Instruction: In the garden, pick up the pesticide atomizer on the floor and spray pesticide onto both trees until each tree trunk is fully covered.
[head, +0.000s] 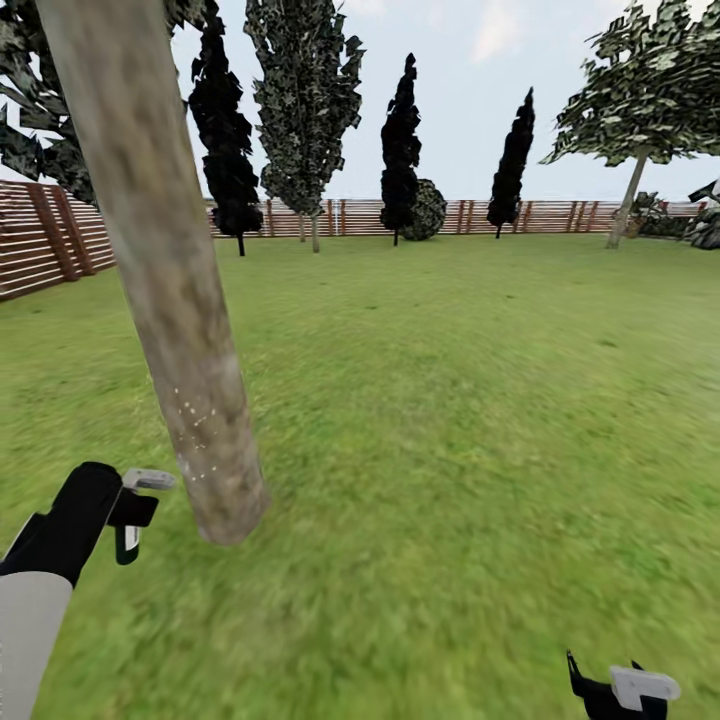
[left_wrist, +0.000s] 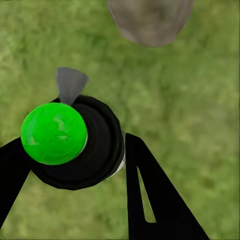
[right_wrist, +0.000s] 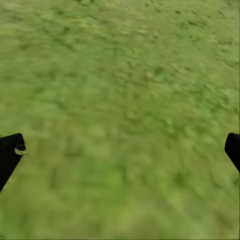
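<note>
Head view: left tool (head: 135, 510) at lower left of frame, just left of the tree trunk (head: 160, 260) base; faint white specks on the bark low down. Left wrist view: left tool (left_wrist: 75, 165) closed around the pesticide atomizer (left_wrist: 75, 142), black body with green cap, grey nozzle toward the trunk (left_wrist: 150, 20) at top of frame. Right tool (right_wrist: 122, 150) at lower right in head view, spread wide over grass (right_wrist: 125, 75), holding nothing
</note>
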